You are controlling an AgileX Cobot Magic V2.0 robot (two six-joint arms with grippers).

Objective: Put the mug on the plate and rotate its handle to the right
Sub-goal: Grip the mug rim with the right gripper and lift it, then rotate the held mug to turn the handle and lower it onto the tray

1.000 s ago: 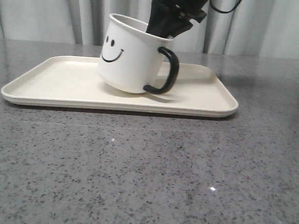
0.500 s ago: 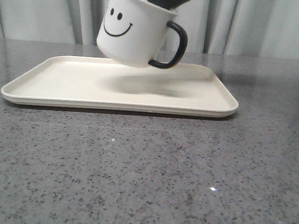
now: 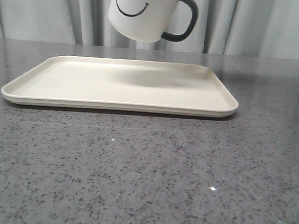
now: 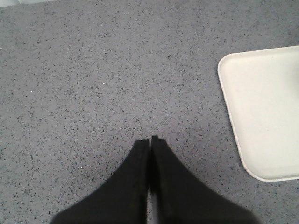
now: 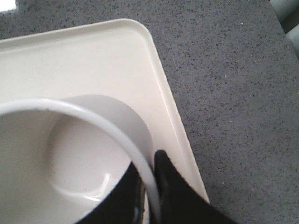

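1. The speckled grey worktop (image 3: 150, 168) lies under both claws.
2. The plate (image 3: 64, 80) rests flat on it, directly below the right claw and off to one side of the left claw.
3. The mug (image 3: 143, 11) hangs tilted in the air above the plate, clear of it, its handle (image 3: 186, 20) pointing right.
4. The right claw (image 5: 150, 179) is clamped on the mug's rim, one finger inside, one outside.
5. The left claw (image 4: 150, 145) hovers over bare worktop, fingers pressed together, empty.
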